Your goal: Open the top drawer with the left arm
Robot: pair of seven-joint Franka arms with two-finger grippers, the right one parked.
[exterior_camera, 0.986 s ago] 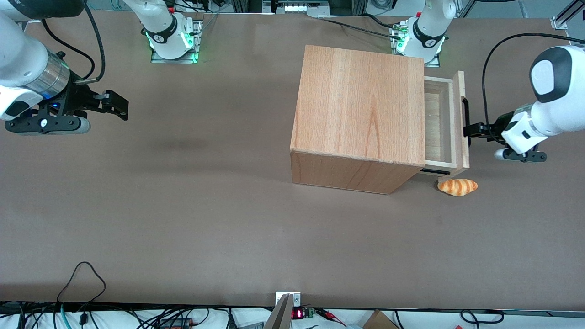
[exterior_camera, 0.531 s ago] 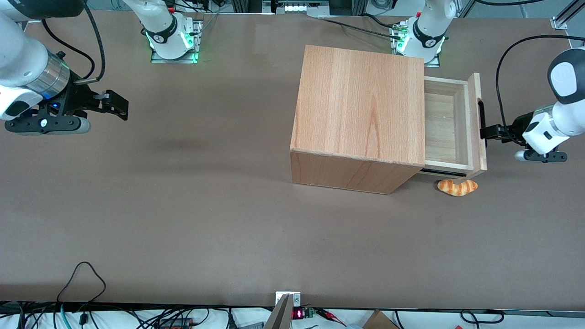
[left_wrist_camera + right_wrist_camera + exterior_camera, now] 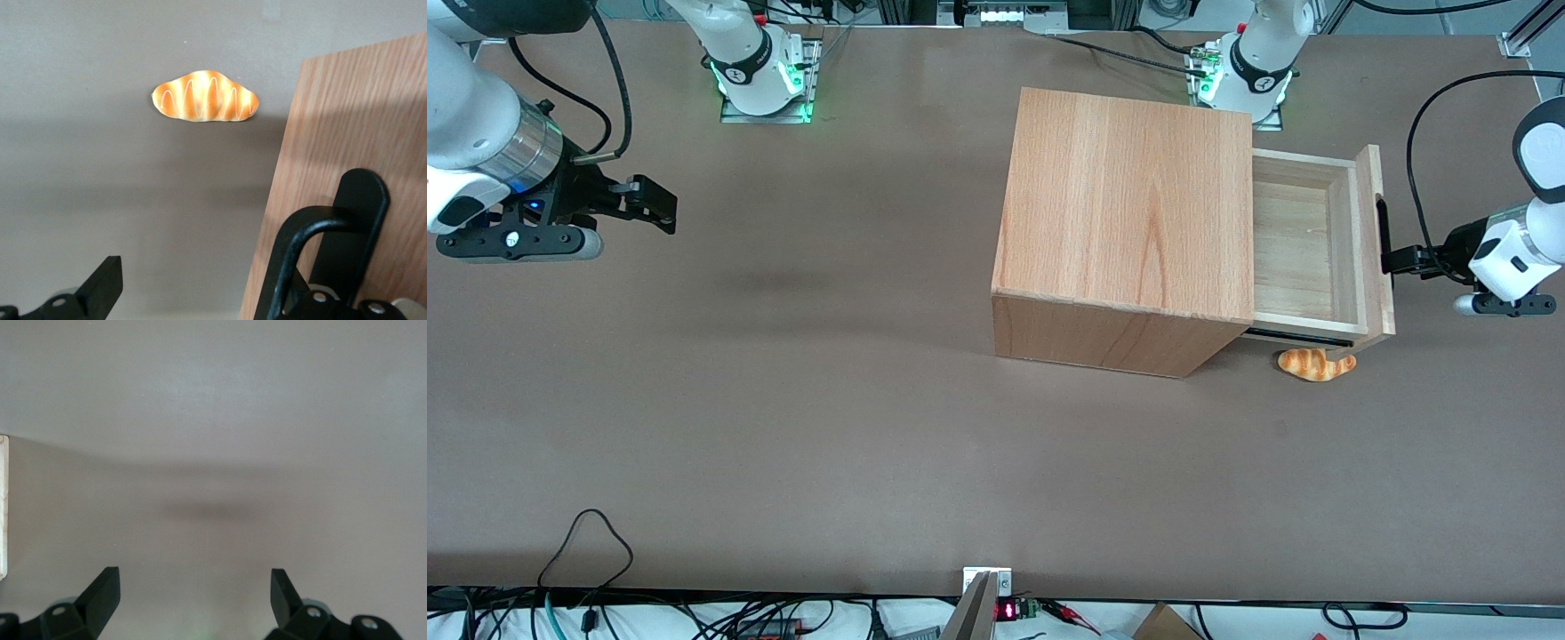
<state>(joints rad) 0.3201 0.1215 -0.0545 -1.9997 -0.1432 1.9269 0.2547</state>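
Cabinet point(image 3: 1129, 204): upper middle of the frame; a hard pull could drag it along the tabletop point(image 3: 783, 400).
Top drawer point(image 3: 1303, 236): upper frame, out by much of its depth; overpulling may run it off its rails.
Handle point(image 3: 1383, 233): the only contact point.
Gripper point(image 3: 1400, 260): at the handle, jaws spread wide and clamping nothing, seemingly hooked, so it could slip off.

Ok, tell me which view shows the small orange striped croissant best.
The left wrist view: the small orange striped croissant shows whole. In the front view the top drawer, with the gripper at its handle, overhangs it. The right wrist view misses it.
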